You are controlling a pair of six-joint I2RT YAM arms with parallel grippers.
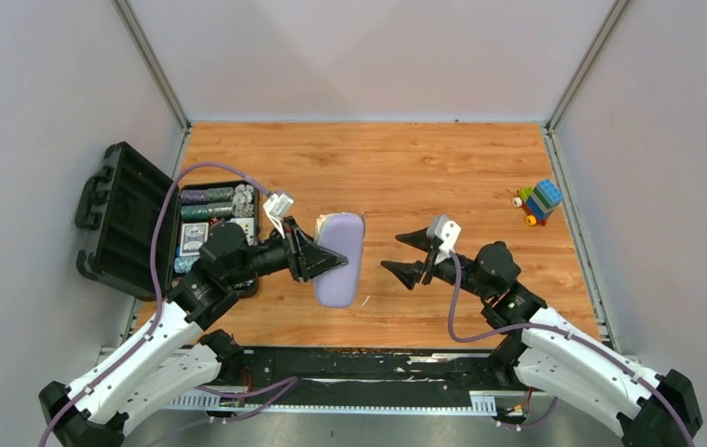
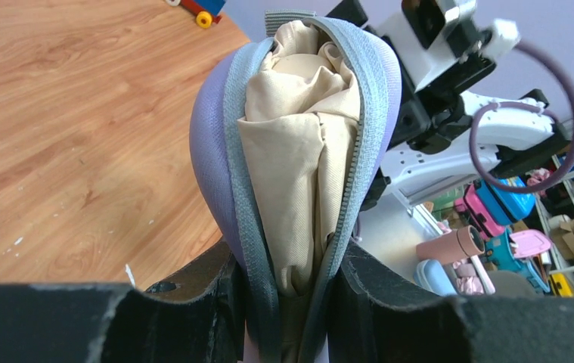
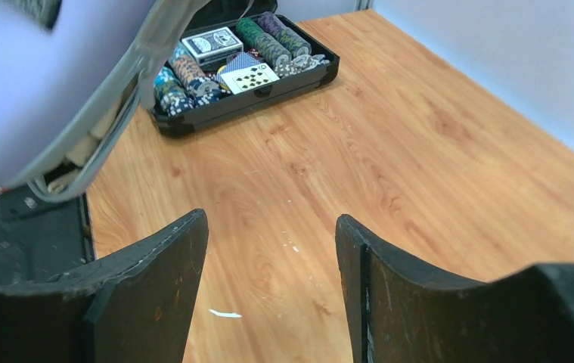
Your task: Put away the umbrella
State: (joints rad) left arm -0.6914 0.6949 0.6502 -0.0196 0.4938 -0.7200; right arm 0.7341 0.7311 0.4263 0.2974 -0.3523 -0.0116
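The beige umbrella (image 2: 299,144) is folded inside the lilac-grey hard case (image 2: 212,174). The case's grey zipper (image 2: 242,151) is open, so the fabric shows along the gap. My left gripper (image 2: 291,265) is shut on the left side of the case, one finger on each half. In the top view the case (image 1: 342,265) sits at the table's middle, with my left gripper (image 1: 329,261) at its left side. My right gripper (image 1: 405,253) is open and empty just right of the case. In the right wrist view the gripper (image 3: 272,227) hangs over bare wood, and the case (image 3: 34,83) fills the upper left.
An open black case of poker chips and cards (image 1: 211,233) stands at the left, its lid (image 1: 116,219) raised; it also shows in the right wrist view (image 3: 246,60). A toy of coloured blocks on wheels (image 1: 539,201) sits at the back right.
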